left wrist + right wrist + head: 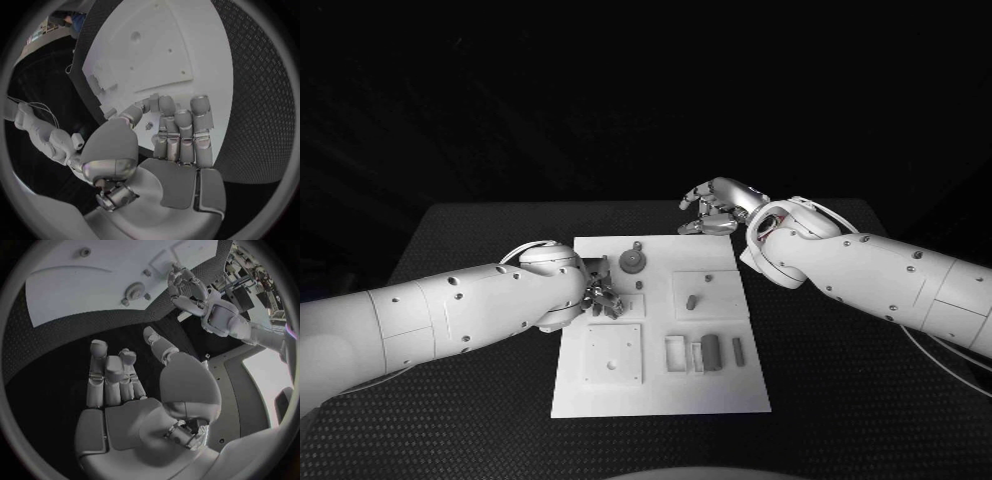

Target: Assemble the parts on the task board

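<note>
Black textured worktop (pixel 834 360), white flat task board (pixel 661 395). Left hand (pixel 600 297) at nine o'clock, right hand (pixel 715 208) at one: fingers partly closed. Risks nudging small grey parts (pixel 711 351).

The black table (pixel 473 240) carries the white task board (pixel 661 395), lying flat at its middle.

The white task board (pixel 661 395) lies at the centre of the black table (pixel 848 400). From the left edge, the left hand (pixel 600 296) reaches the board's left rim at mid-frame, its fingers (pixel 607 306) curled over the board; whether they hold anything cannot be told. The right hand (pixel 717 207) hovers above the board's upper right corner, fingers curled inward. Small grey parts (pixel 711 351) lie on the board's right half, and a round part (pixel 633 263) sits near its upper middle.
</note>
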`<control>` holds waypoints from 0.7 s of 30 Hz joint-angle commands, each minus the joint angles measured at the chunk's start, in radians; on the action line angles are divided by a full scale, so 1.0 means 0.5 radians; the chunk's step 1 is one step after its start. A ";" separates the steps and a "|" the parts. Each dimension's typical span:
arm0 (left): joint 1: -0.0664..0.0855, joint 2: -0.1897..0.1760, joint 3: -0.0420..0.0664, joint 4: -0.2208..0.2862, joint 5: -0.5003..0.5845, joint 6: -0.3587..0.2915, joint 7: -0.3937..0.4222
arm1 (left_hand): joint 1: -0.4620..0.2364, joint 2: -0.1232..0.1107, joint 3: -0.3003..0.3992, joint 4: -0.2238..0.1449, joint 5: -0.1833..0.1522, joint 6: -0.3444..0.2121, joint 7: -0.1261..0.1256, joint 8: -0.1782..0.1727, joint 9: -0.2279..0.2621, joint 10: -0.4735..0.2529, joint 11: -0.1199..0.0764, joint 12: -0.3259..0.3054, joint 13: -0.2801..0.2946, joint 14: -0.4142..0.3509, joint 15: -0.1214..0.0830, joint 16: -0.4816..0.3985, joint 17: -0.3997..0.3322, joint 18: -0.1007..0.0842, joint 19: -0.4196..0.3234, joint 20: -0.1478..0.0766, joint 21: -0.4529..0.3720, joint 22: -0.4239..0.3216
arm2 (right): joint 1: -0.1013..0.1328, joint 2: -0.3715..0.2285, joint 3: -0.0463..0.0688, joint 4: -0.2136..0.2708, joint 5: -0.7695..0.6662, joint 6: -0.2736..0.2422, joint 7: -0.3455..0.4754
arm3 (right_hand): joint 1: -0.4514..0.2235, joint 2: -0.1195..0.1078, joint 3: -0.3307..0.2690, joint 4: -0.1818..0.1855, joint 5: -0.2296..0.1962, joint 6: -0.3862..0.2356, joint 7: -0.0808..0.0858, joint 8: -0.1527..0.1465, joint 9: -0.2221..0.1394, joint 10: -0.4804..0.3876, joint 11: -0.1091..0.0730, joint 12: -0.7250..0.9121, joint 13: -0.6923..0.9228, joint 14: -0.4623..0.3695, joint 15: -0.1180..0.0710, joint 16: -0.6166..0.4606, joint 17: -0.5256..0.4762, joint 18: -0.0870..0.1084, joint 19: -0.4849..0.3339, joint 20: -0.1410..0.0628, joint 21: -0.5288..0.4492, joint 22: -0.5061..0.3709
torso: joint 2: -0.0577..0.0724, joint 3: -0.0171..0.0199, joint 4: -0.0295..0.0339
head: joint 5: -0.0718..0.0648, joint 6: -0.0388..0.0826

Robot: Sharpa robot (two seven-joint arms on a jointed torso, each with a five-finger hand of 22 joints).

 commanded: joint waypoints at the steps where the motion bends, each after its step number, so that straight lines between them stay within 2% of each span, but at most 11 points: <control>1: -0.037 -0.012 -0.031 -0.014 -0.027 0.022 -0.058 | 0.046 0.031 0.189 -0.184 0.006 0.022 0.006 -0.003 -0.002 -0.007 -0.007 0.014 -0.003 0.021 -0.045 0.006 -0.002 0.052 0.026 -0.039 0.012 0.041 | -0.001 0.001 0.001 0.001 -0.002 0.017 0.013 | -0.022 0.003 0.001 0.013 -0.003 -0.002 0.012 0.005 -0.003 -0.014 -0.004 0.008 -0.002 -0.017 -0.002 -0.011 -0.003 0.060 0.000 -0.014 -0.007 0.031 | 0.001 0.0009 0.000 | 0.000 0.001; 3: -0.037 -0.021 -0.029 -0.010 -0.019 -0.010 -0.047 | 0.047 0.032 0.189 -0.185 0.007 0.024 0.006 -0.002 -0.002 -0.006 -0.007 0.016 -0.002 0.022 -0.046 0.008 -0.002 0.053 0.027 -0.040 0.013 0.041 | -0.001 0.001 0.001 0.000 -0.002 0.017 0.013 | -0.022 0.003 0.001 0.013 -0.003 -0.002 0.012 0.005 -0.003 -0.014 -0.004 0.008 -0.003 -0.017 -0.002 -0.011 -0.003 0.060 0.000 -0.014 -0.007 0.031 | 0.001 0.0011 0.000 | 0.000 0.002; 8: -0.037 -0.061 -0.001 0.018 0.111 -0.075 -0.044 | 0.047 0.030 0.188 -0.187 0.010 0.027 0.005 0.000 -0.002 -0.004 -0.008 0.019 -0.002 0.023 -0.046 0.011 -0.003 0.053 0.029 -0.041 0.015 0.042 | -0.002 0.001 0.001 -0.004 -0.002 0.015 0.014 | -0.022 0.003 0.001 0.013 -0.003 -0.002 0.012 0.005 -0.003 -0.014 -0.004 0.008 -0.003 -0.017 -0.002 -0.011 -0.003 0.060 0.000 -0.014 -0.007 0.031 | 0.000 -0.0001 0.000 | -0.002 0.003; 9: -0.037 -0.059 0.043 0.009 0.123 -0.079 -0.042 | 0.047 0.030 0.188 -0.187 0.011 0.028 0.004 0.000 -0.002 -0.003 -0.008 0.019 -0.002 0.024 -0.047 0.011 -0.003 0.053 0.029 -0.041 0.016 0.042 | -0.002 0.000 0.001 -0.005 -0.002 0.015 0.014 | -0.022 0.003 0.001 0.013 -0.003 -0.002 0.012 0.005 -0.003 -0.014 -0.004 0.008 -0.003 -0.017 -0.002 -0.011 -0.003 0.060 0.000 -0.014 -0.007 0.031 | 0.000 -0.0003 0.000 | -0.004 0.003; 10: -0.038 -0.056 0.068 0.011 0.126 -0.085 -0.044 | 0.047 0.030 0.188 -0.187 0.012 0.028 0.004 0.000 -0.002 -0.003 -0.009 0.020 -0.002 0.024 -0.047 0.012 -0.003 0.053 0.029 -0.041 0.016 0.042 | -0.002 0.000 0.001 -0.005 -0.002 0.015 0.014 | -0.022 0.003 0.001 0.013 -0.003 -0.002 0.012 0.005 -0.003 -0.014 -0.004 0.008 -0.003 -0.017 -0.002 -0.011 -0.003 0.060 0.000 -0.014 -0.007 0.031 | -0.001 -0.0005 0.001 | -0.003 0.003; 12: -0.037 -0.080 0.092 0.031 0.151 -0.113 -0.046 | 0.047 0.029 0.188 -0.188 0.013 0.029 0.004 0.001 -0.002 -0.002 -0.009 0.021 -0.001 0.025 -0.047 0.013 -0.003 0.053 0.030 -0.041 0.017 0.042 | -0.003 -0.002 0.001 -0.006 -0.002 0.012 0.014 | -0.023 0.003 0.001 0.014 -0.003 -0.002 0.012 0.005 -0.003 -0.014 -0.004 0.009 -0.003 -0.017 -0.002 -0.011 -0.004 0.060 0.000 -0.014 -0.007 0.031 | -0.001 -0.0008 0.002 | 0.000 0.006; 13: -0.037 -0.085 0.117 0.032 0.163 -0.120 -0.046 | 0.048 0.029 0.187 -0.188 0.014 0.030 0.003 0.001 -0.001 -0.001 -0.009 0.021 -0.001 0.025 -0.047 0.013 -0.003 0.053 0.031 -0.041 0.018 0.042 | -0.003 -0.001 0.001 -0.007 -0.002 0.012 0.013 | -0.023 0.003 0.001 0.014 -0.003 -0.002 0.012 0.005 -0.003 -0.014 -0.004 0.009 -0.004 -0.017 -0.002 -0.011 -0.004 0.060 0.000 -0.014 -0.007 0.031 | -0.001 -0.0007 0.003 | 0.000 0.006; 14: -0.037 -0.090 0.133 0.035 0.164 -0.131 -0.047 | 0.048 0.028 0.187 -0.189 0.015 0.030 0.003 0.002 -0.001 -0.001 -0.010 0.022 -0.001 0.025 -0.048 0.014 -0.003 0.053 0.031 -0.042 0.018 0.042 | -0.003 -0.003 0.001 -0.008 -0.002 0.011 0.013 | -0.023 0.003 0.001 0.014 -0.003 -0.002 0.012 0.005 -0.003 -0.014 -0.004 0.009 -0.004 -0.017 -0.002 -0.011 -0.004 0.060 0.000 -0.014 -0.007 0.031 | -0.002 -0.0004 0.003 | 0.000 0.006; 19: -0.029 -0.111 0.168 0.053 0.170 -0.171 -0.045 | 0.048 0.027 0.187 -0.189 0.017 0.031 0.003 0.002 -0.001 0.000 -0.010 0.023 -0.001 0.026 -0.048 0.015 -0.003 0.053 0.031 -0.042 0.019 0.042 | -0.003 -0.001 0.001 -0.009 -0.001 0.014 0.013 | -0.023 0.003 0.001 0.014 -0.003 -0.002 0.012 0.006 -0.003 -0.014 -0.004 0.009 -0.004 -0.017 -0.002 -0.011 -0.004 0.060 0.000 -0.014 -0.007 0.031 | -0.002 -0.0007 0.002 | -0.002 0.006; 21: -0.028 -0.114 0.172 0.052 0.183 -0.168 -0.047 | 0.047 0.026 0.187 -0.189 0.018 0.032 0.002 0.002 -0.001 0.000 -0.010 0.023 -0.001 0.026 -0.048 0.015 -0.003 0.053 0.032 -0.042 0.019 0.042 | -0.003 0.001 0.001 -0.010 -0.001 0.015 0.013 | -0.023 0.003 0.001 0.014 -0.003 -0.002 0.012 0.006 -0.003 -0.014 -0.004 0.009 -0.004 -0.017 -0.002 -0.011 -0.004 0.060 0.000 -0.014 -0.007 0.031 | 0.000 -0.0019 0.002 | -0.002 0.005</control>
